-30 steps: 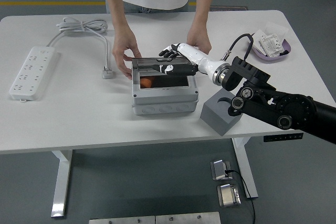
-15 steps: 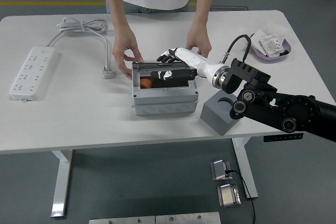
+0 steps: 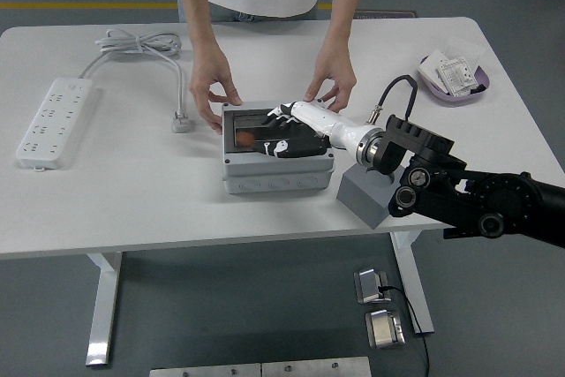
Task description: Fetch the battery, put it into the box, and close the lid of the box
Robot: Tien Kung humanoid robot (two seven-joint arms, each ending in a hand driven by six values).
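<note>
From the head view, the right hand [image 3: 284, 130] lies on the lowered see-through lid of the grey box [image 3: 277, 156], its dark fingers [image 3: 281, 147] stretched flat across the opening. They hide most of the inside, and whether they press on the lid or only rest there cannot be made out. Only an orange end of the battery [image 3: 244, 139] shows, inside the box just beyond the fingertips on the far-left side.

Half a second ago the hand sat higher, near the box's far rim, with more of the dark lid edge visible; now it is lower and spread over the opening.

A person's hands [image 3: 214, 90] hold the box's far corners, one beyond the fingertips, the other [image 3: 333, 81] just behind the white wrist. The grey block [image 3: 371, 193] stands under the forearm.
</note>
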